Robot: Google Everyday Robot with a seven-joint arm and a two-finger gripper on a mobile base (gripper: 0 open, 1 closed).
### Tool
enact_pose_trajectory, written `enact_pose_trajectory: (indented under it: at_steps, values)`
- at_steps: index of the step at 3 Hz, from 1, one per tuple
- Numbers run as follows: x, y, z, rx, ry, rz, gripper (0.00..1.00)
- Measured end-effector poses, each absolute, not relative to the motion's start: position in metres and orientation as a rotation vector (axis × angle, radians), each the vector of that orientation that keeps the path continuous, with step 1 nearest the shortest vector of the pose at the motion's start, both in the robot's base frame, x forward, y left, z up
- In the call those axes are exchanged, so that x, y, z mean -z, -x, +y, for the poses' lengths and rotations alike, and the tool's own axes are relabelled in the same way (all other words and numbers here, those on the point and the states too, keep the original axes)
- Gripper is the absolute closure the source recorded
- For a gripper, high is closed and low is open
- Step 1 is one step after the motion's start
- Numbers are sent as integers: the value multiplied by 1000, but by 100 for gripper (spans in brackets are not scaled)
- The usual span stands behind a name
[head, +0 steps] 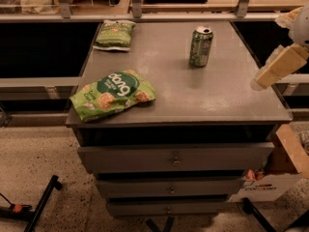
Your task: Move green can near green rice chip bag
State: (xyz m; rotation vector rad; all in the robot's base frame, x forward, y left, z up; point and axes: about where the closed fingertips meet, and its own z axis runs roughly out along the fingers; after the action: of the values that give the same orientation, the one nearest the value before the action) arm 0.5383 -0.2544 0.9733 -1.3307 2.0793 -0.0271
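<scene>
Gripper (259, 82) at the far right of the view: a pale, cream-coloured end slanting down and left, its tip near the right edge of the cabinet top (217, 98). Open or closed: open. It is well apart from the can, touching nothing that shows.

Green can (201, 46) stands upright on the back right part of the grey top, silver lid up, pale speckles down its side. A faint shadow lies on the surface just in front of it.

Green rice chip bag (113, 94) lies flat at the front left corner, white "dang" lettering on a dark green circle facing up, pictured chips below it. Its lower left corner hangs slightly over the front edge. Well apart from the can, with bare grey top between them.

Smaller green bag (114, 34), duller with white edges, lies flat at the back left corner, behind the chip bag.

Below the top: three grey drawers (174, 157), each with a small central knob. Cardboard box (282, 161) on the speckled floor at the cabinet's right. Black stand leg (41, 202) on the floor, lower left.
</scene>
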Motion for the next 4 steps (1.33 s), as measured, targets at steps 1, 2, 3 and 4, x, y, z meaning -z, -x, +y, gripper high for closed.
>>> enact_pose_trajectory:
  at_steps: [1, 2, 3, 4]
  values:
    - [-972, -558, -257, 11, 1260, 2024, 0]
    - [-974, -583, -249, -79, 1207, 1934, 0]
    - [-974, -583, -249, -78, 1208, 1934, 0]
    - [-967, -587, -247, -60, 1197, 1954, 0]
